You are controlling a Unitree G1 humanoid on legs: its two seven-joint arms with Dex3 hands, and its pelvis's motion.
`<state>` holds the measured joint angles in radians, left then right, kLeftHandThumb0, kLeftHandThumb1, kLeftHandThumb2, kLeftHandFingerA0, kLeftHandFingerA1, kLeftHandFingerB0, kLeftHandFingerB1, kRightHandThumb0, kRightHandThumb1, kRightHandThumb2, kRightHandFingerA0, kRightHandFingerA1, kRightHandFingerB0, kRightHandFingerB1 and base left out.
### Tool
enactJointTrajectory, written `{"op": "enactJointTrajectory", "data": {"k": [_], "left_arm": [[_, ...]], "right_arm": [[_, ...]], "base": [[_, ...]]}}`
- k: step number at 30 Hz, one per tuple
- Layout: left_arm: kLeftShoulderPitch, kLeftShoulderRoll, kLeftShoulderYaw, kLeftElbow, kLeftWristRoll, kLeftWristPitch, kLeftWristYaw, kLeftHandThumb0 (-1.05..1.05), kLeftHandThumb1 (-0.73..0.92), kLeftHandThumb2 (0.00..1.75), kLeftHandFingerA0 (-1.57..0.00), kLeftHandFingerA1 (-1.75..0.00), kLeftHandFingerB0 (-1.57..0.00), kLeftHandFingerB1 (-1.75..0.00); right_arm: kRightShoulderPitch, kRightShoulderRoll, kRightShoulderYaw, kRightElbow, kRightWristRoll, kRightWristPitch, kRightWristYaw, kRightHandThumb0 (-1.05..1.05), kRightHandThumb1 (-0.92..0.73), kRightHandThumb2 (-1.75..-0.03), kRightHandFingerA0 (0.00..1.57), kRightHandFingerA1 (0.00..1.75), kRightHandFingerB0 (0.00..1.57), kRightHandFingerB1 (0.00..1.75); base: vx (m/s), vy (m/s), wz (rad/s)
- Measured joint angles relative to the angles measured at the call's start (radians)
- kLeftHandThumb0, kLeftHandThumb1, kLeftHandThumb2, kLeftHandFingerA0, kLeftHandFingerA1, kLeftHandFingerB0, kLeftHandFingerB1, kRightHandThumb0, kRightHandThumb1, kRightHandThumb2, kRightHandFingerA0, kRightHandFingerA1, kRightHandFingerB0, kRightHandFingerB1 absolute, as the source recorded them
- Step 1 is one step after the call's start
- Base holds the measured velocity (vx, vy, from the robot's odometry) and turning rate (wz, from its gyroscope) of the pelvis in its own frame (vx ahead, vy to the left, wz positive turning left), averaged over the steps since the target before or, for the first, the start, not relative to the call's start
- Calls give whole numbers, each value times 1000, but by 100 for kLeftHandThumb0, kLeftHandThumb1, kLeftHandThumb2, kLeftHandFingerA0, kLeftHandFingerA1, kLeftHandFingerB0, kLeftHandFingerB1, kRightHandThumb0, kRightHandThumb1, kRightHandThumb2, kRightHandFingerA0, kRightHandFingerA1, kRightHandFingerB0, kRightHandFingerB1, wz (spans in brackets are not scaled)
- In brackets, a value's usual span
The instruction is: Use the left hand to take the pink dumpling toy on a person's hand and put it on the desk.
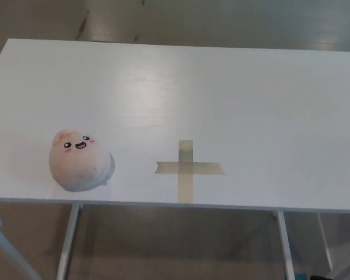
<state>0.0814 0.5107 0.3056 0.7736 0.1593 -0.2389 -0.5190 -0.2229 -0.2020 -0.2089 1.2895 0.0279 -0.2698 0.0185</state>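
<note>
One pink dumpling toy sits on the white desk, well left of the tape cross, near the front edge; its face points up. Neither hand is in view, so their state cannot be told.

No readable text, labels, brands or numbers in your head view.

You will find only 2 marks to log: a cross of 2 olive-tan tape strips stuck flat on the white desk near its front edge, bearing no writing, and a printed cartoon face of 2 black eyes, an open mouth and 2 rosy cheek spots on the pink dumpling toy, which sits on the desk to the left of the cross and apart from it. Neither carries a letter or digit you could read.
</note>
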Motion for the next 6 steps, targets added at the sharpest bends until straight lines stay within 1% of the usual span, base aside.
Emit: {"op": "enactJointTrajectory", "data": {"k": [1,2,3,4,6], "left_arm": [[-21,0,-6,23,2,8,7,-34,53,105,0,-47,0,-46],[-77,-2,-21,88,7,30,28,-62,77,63,-23,-31,-16,-27],[-110,-3,-28,130,11,44,44,-62,77,63,-23,-31,-16,-27],[-141,-7,-35,172,15,58,64,-69,66,86,-24,-42,-18,-39],[-152,-8,-38,188,17,62,72,-69,66,86,-24,-42,-18,-39]], "right_arm": [[0,1,0,0,0,0,0,-38,-50,-84,51,59,41,54],[-1,3,0,0,0,0,-2,-33,-65,-59,55,44,49,43],[-1,6,-1,0,0,0,-4,-33,-65,-59,55,44,49,43],[-1,9,-1,0,0,0,-5,-33,-65,-59,54,44,48,42],[0,10,-1,0,0,0,-6,-33,-65,-59,54,44,48,42]], "base": [[0,0,0],[0,0,0],[0,0,0],[0,0,0],[0,0,0]]}}
